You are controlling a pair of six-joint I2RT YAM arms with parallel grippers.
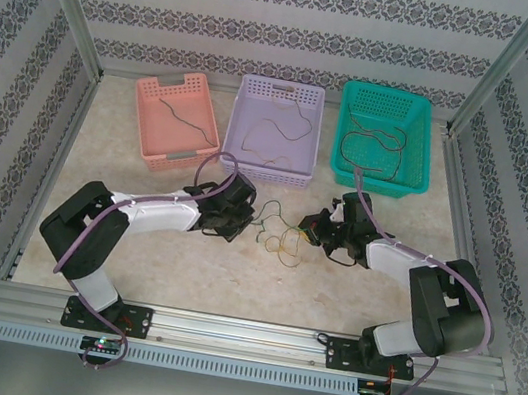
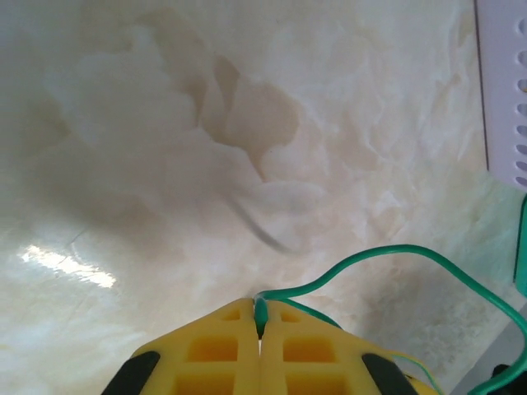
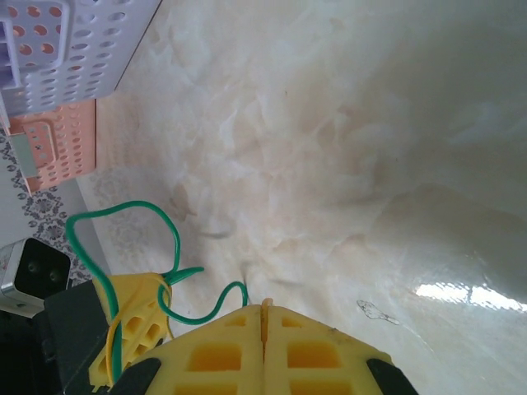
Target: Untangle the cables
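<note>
Above the glossy marbled tabletop [image 2: 165, 164], left gripper [image 2: 259, 319] pinches a looping green cable [image 2: 387, 251].

I work in a staged lab test cell. Aluminium framing [image 1: 241, 336] and patterned wall panels [image 1: 271, 32] enclose my marble-look table [image 1: 229, 283].

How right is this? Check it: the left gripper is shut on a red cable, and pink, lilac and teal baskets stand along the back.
The colour is wrong. The left wrist view shows the left gripper shut on a green cable, not red. The pink basket, lilac basket and teal basket do stand along the back.
</note>
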